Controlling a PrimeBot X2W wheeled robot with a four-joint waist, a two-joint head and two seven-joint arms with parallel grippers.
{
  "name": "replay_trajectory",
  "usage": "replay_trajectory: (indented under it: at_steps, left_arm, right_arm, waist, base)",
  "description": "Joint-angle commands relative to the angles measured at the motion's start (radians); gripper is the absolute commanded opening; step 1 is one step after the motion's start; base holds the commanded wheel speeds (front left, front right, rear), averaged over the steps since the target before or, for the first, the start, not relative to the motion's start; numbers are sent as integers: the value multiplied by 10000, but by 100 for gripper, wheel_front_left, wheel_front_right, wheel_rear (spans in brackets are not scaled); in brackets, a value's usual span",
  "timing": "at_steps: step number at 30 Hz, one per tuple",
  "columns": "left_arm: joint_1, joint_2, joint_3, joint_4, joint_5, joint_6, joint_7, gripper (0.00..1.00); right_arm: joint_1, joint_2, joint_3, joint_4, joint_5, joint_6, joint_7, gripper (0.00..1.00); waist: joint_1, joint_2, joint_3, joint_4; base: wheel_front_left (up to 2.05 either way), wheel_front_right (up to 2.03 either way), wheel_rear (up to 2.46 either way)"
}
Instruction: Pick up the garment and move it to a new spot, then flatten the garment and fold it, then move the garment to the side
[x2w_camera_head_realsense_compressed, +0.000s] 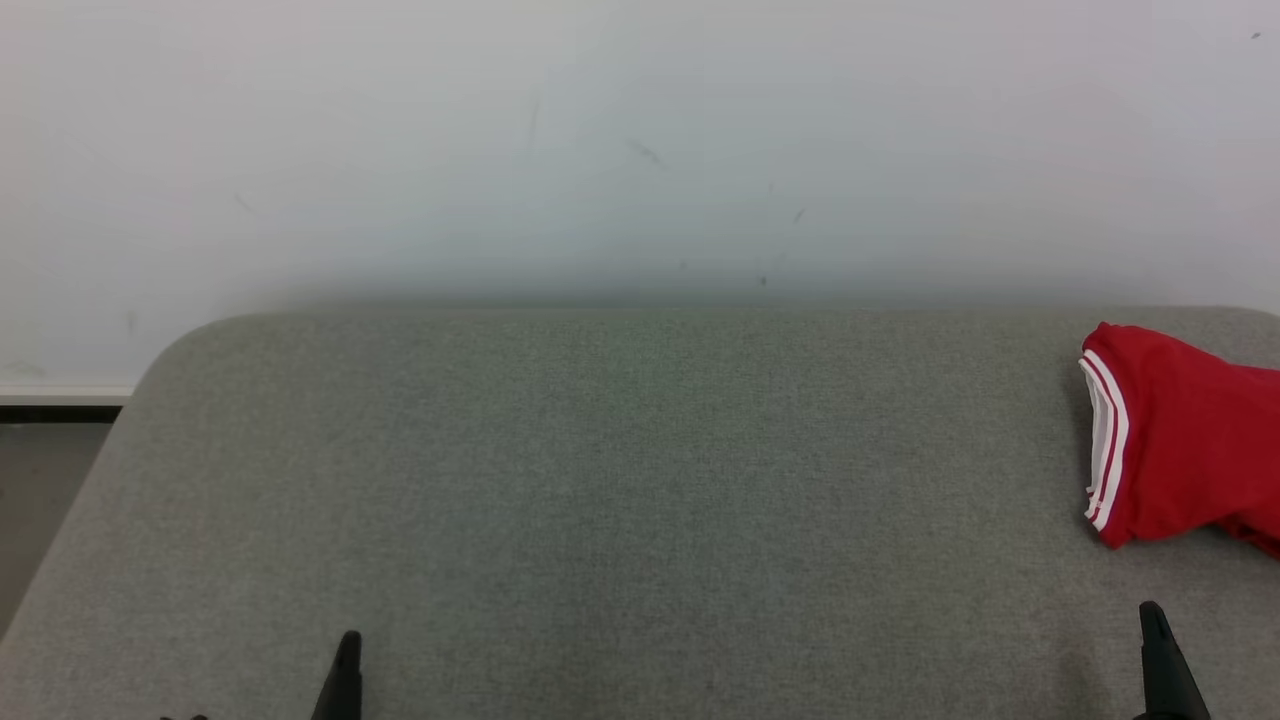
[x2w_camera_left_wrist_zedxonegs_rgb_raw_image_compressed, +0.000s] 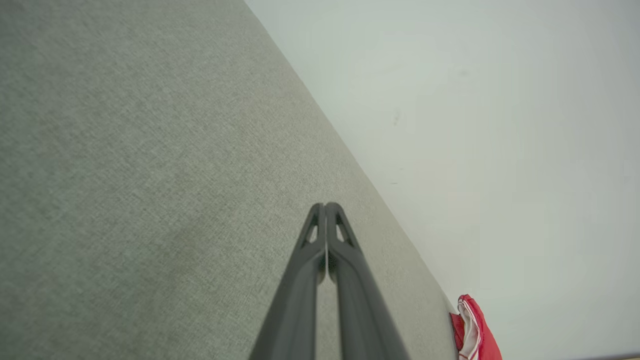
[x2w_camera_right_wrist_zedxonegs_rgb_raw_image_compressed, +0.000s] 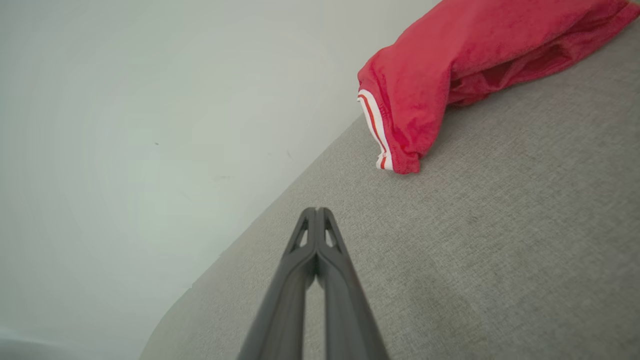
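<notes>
The red garment (x2w_camera_head_realsense_compressed: 1185, 440) is lying bunched at the far right of the grey padded table (x2w_camera_head_realsense_compressed: 600, 480). Its white-striped cuff (x2w_camera_head_realsense_compressed: 1105, 440) is turned toward the middle, and the rest is being cut off by the edge of the head view. The left gripper (x2w_camera_left_wrist_zedxonegs_rgb_raw_image_compressed: 326, 206) and the right gripper (x2w_camera_right_wrist_zedxonegs_rgb_raw_image_compressed: 316, 210) are being held low over the near edge, fingers pressed together and nothing gripped. The right one is near the cloth but apart from it, the left one well apart. Two stages are being fitted equally by this scene: a rumpled heap waiting to be lifted, or a bundle already set aside. No neat fold is being shown, though much is hidden. In either case, the loose cuff is judged easily snagged, so the closed fingers are best being kept clear of it.
</notes>
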Motion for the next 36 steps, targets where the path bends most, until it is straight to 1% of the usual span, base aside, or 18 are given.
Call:
replay_trajectory:
  at_steps: [1,15,36]
  left_arm:
    - [-212,94,75,-47,-206,-64,61,0]
    - [-553,106,300,77,-1791,-310,445,0]
    - [-988,95,625,266,-3760,-608,979,0]
  right_arm:
    - [-261,-30,-64,-49,207,2,41,0]
    - [-516,10,-160,4,1752,2,431,0]
    - [-871,62,-269,70,3733,3,947,0]
  waist:
    - [0,-1,2,1]
    - [0,-1,61,38]
    - [0,-1,150,93]
  base:
    - [0,0,0]
    - [0,0,0]
    - [0,0,0]
